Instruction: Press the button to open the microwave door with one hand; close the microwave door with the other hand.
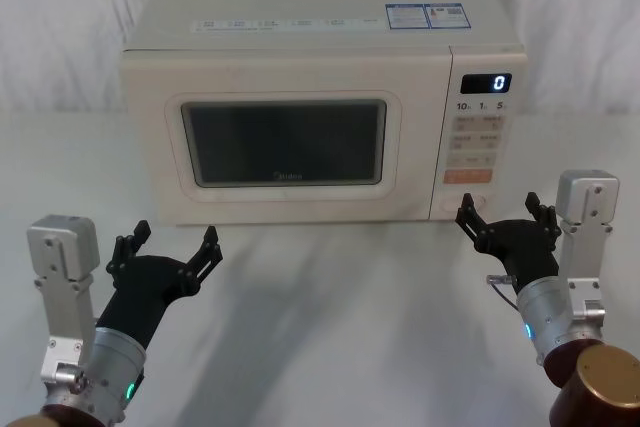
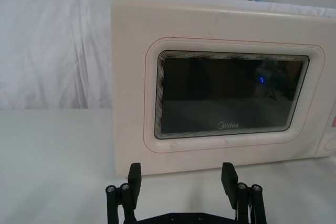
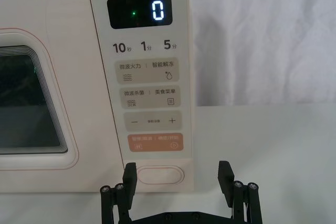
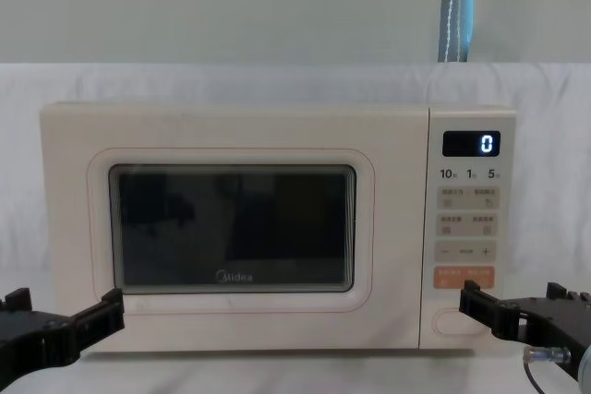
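The right claw [image 1: 506, 219] hovers wide open just in front of the button [image 3: 161, 174], at the foot of the control panel [image 3: 147, 77], not touching it. The left claw [image 1: 168, 243] also gapes wide, low before the door's [image 1: 285, 137] lower left corner. The door is shut, flush with the microwave [image 1: 330, 37]. The display [image 4: 471, 143] reads 0. The microwave stands on a white tabletop [image 1: 330, 327], with white cloth [image 4: 277, 76] draped behind and a pale wall above.

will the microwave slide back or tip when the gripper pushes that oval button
Probably not: the microwave looks broad, boxy and flat on the table, so likely heavy and stable. The button sits low on the panel, so a push there gives little tipping leverage. The right gripper, open, is nearest.
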